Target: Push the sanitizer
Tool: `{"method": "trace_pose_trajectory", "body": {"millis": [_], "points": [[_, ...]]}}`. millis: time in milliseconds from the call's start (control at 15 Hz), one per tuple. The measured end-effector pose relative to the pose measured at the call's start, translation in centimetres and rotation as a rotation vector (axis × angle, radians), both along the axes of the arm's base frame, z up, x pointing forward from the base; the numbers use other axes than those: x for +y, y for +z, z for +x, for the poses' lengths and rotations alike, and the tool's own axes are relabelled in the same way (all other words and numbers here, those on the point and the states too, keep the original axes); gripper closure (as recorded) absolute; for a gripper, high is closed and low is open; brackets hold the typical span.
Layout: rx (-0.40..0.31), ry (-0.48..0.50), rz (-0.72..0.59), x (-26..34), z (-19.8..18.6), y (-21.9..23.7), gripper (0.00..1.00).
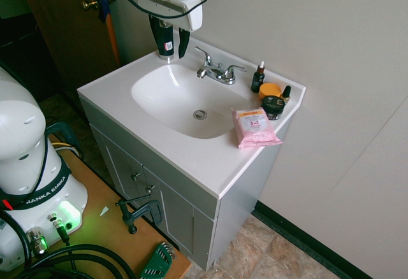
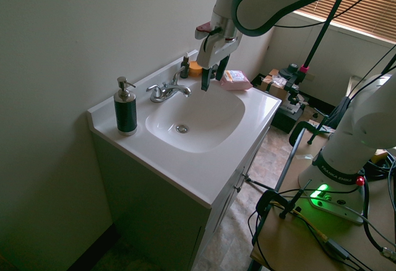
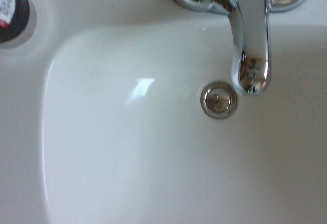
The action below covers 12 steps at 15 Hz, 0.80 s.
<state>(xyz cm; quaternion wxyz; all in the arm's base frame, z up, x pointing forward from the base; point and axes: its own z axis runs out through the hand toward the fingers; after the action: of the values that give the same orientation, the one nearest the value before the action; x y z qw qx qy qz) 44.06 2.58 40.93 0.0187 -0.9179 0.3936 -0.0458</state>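
2 dark fingers (image 2: 212, 73) of my gripper (image 2: 208, 78) hang spread apart, nothing between them, pointing down over the white oval sink basin (image 2: 204, 136), near the chrome 2-handle faucet (image 2: 167, 90).

Tall slim black pump-bottle sanitizer w/ silver head (image 2: 125, 108) stands upright on the white vanity top (image 2: 204, 181) at the back corner, approx 9 o'clock from the faucet in the second exterior view, well apart from me. In the first exterior view it's partly hidden behind my gripper; wrist view catches its black base w/ red-and-white label (image 3: 11, 9) at the frame's corner, plus the round chrome drain (image 3: 219, 99).

Pink wipes pack (image 1: 254, 127), orange-lidded jar (image 1: 270, 90), small dark dropper bottle w/ white tip (image 1: 258, 78) sit approx 3 o'clock of the faucet in the first exterior view.
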Motion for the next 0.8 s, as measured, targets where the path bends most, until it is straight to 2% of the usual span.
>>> {"method": "trace_pose_trajectory", "body": {"millis": [267,533,600,800], "points": [[-0.044,0.044,-0.026,1.8,2.4,3.1,0.00],[-0.077,0.088,-0.069,6.5,6.6,5.8,0.00],[-0.081,0.098,-0.073,7.8,7.5,6.3,1.00],[-0.085,0.122,-0.087,11.4,9.3,7.3,1.00]]}}
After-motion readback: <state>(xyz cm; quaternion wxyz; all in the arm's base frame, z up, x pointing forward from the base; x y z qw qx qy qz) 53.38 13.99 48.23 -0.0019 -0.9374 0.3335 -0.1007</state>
